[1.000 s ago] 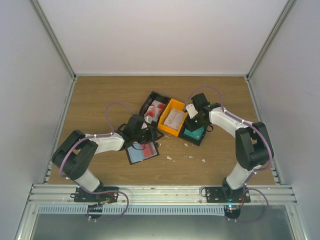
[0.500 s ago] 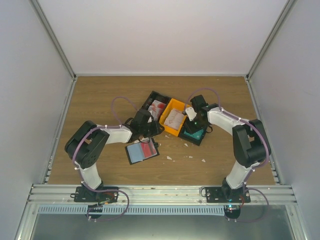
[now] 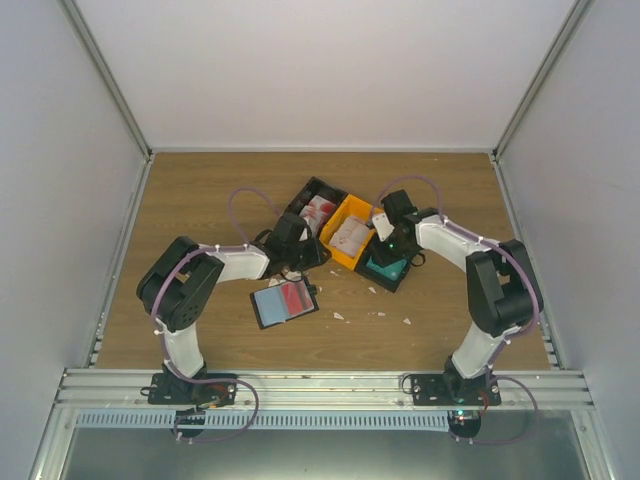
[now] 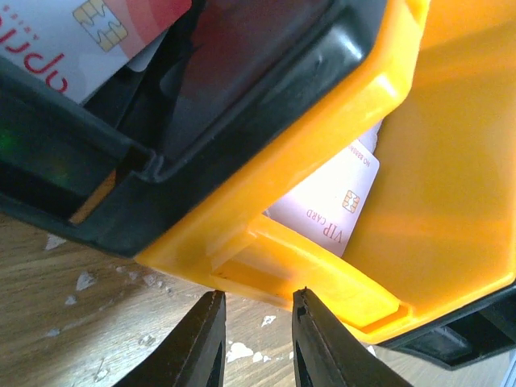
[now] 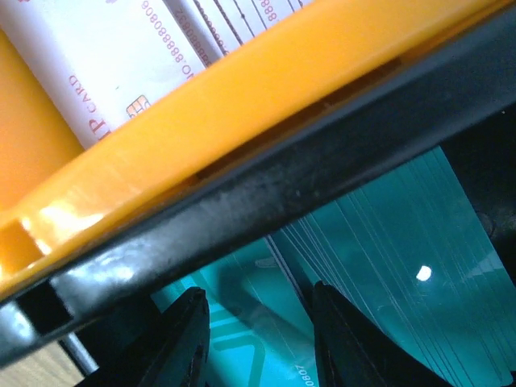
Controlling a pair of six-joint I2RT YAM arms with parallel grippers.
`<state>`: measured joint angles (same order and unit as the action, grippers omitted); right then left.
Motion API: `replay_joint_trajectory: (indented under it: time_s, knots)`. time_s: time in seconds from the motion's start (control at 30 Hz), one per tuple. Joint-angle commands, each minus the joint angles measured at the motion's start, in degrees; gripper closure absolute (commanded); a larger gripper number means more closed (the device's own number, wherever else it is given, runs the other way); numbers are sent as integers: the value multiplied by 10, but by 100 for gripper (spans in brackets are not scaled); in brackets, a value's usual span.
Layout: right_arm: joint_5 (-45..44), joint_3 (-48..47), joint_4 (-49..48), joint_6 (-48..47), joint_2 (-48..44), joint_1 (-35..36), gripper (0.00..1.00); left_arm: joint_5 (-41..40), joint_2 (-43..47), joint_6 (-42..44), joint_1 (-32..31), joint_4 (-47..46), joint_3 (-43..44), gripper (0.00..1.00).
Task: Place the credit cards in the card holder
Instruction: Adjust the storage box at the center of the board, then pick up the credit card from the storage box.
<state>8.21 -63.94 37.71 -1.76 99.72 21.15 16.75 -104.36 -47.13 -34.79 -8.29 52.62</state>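
Observation:
The black card holder (image 3: 285, 302) lies open on the wood with a red card (image 3: 296, 295) on its right half. My left gripper (image 3: 298, 250) (image 4: 256, 294) hovers low at the near edge of the orange bin (image 4: 322, 274), its jaws a narrow gap apart with nothing between them. A pale VIP card (image 4: 326, 205) lies in that bin, and a red-and-white card (image 4: 89, 32) sits in the black bin beside it. My right gripper (image 3: 386, 246) (image 5: 258, 289) is open just above the teal cards (image 5: 379, 234).
Three bins stand in a diagonal row: black (image 3: 312, 192), orange (image 3: 354, 207) and black (image 3: 401, 279) with the teal cards. White paper scraps (image 3: 338, 316) lie on the wood in front of them. White walls close in the table.
My left arm has moved from over the card holder up to the bins, and its jaws have narrowed. The right gripper has shifted slightly over the teal cards.

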Motion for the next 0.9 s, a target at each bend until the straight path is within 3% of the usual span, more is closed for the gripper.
replay_joint_trajectory:
  time_s: [0.0, 0.27, 0.5, 0.87]
  knots:
    - [46, 15, 42, 36, -37, 5, 65, 20, -22, 17, -4, -29, 34, 74]
    - [107, 46, 34, 44, -102, 11, 69, 36, -38, 15, -4, -22, 59, 74]
    - [128, 62, 31, 49, -104, 31, 69, 43, -32, 17, -4, -19, 63, 74]
    - [57, 62, 25, 62, -91, 41, 65, 49, -14, 23, -4, -14, 60, 73]
